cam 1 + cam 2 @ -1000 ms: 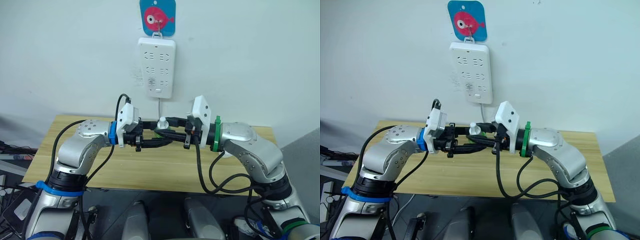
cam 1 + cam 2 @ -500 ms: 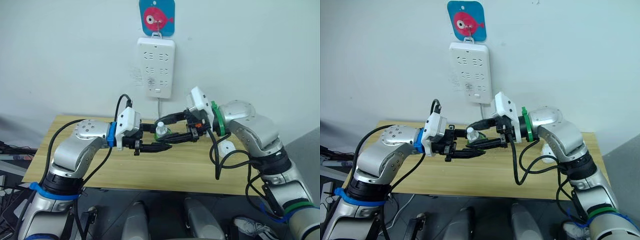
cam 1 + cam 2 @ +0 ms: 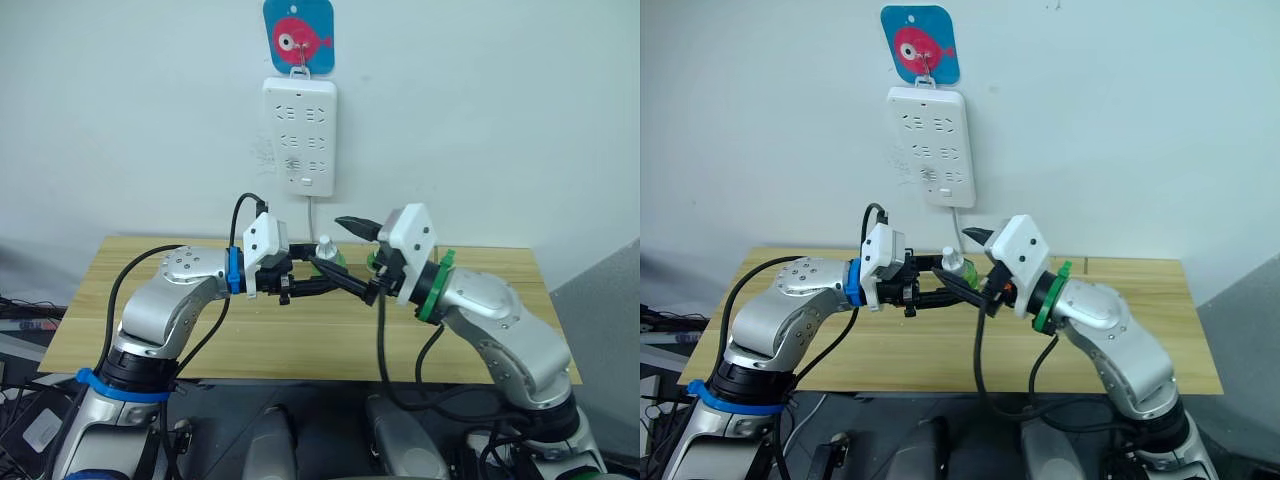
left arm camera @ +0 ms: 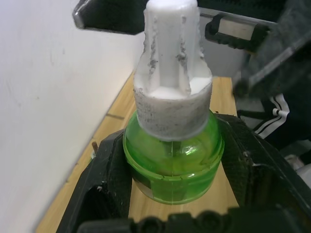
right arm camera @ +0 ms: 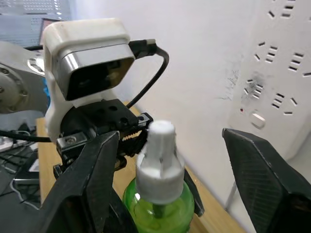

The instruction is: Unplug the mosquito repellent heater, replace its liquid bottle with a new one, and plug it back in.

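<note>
one green bottle [image 4: 172, 160], white ribbed cap, in left hand [image 3: 318, 278]

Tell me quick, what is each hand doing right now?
Left hand: closed around the green bottle.
Right hand: open, one finger on each side of the bottle's white cap, not touching it.

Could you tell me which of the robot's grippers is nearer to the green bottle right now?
Left. The left gripper is shut on the green bottle, holding its body; the right gripper is open, its fingers straddling the white cap without touching.
</note>
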Controlling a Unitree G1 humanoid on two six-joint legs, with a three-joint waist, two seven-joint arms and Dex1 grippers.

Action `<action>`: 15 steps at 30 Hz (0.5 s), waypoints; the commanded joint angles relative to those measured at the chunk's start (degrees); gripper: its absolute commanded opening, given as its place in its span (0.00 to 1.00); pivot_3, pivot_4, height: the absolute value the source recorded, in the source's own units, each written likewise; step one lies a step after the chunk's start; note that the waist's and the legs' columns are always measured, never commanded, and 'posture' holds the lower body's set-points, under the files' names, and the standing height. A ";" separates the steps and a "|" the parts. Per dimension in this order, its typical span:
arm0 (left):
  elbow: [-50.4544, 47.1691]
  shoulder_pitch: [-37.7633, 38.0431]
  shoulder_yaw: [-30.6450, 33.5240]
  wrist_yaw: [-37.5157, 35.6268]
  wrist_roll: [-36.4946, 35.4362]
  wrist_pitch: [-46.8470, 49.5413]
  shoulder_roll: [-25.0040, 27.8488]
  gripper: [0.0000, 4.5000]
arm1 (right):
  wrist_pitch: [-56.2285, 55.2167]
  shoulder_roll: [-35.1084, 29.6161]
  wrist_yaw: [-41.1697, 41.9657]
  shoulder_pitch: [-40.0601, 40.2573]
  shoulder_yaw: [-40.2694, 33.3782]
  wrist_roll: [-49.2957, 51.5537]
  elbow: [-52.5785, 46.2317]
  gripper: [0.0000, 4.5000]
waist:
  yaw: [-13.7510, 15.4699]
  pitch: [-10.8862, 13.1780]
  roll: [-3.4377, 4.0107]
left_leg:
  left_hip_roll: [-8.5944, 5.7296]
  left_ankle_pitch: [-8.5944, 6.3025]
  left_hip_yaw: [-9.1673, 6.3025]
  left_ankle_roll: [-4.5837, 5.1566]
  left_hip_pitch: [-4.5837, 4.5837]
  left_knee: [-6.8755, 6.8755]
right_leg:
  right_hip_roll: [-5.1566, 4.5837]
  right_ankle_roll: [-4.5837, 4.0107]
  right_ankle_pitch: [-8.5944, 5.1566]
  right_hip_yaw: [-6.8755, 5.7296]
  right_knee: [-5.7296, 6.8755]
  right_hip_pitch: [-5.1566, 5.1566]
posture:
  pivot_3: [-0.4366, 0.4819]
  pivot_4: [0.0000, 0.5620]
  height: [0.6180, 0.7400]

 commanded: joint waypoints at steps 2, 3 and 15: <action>-0.16 -1.39 0.55 -0.90 0.22 -1.52 0.11 0.53 | -0.78 0.03 -1.29 0.17 0.62 -1.09 -1.64 0.65 | -0.03 -0.01 0.01 | 0.00 0.00 0.00 0.00 -0.01 -0.01 | 0.00 0.00 0.01 0.00 -0.01 0.00 | 0.29 0.30 0.82; 0.01 -1.48 0.65 -1.15 0.23 -1.59 0.25 0.53 | -0.76 -0.41 -0.52 0.10 0.58 -0.65 -1.30 0.58 | -0.06 -0.01 0.01 | 0.00 0.00 0.00 0.00 0.00 -0.03 | -0.01 0.00 0.01 0.00 -0.01 0.00 | 0.29 0.30 0.82; -2.10 -0.84 1.17 -9.58 -1.60 -2.17 4.86 0.52 | -14.38 -9.32 37.04 -16.78 0.78 7.87 24.84 0.07 | -0.10 -0.01 0.01 | 0.01 0.00 0.03 0.01 0.03 -0.02 | 0.01 -0.03 0.04 -0.02 -0.01 0.01 | 0.34 0.30 0.82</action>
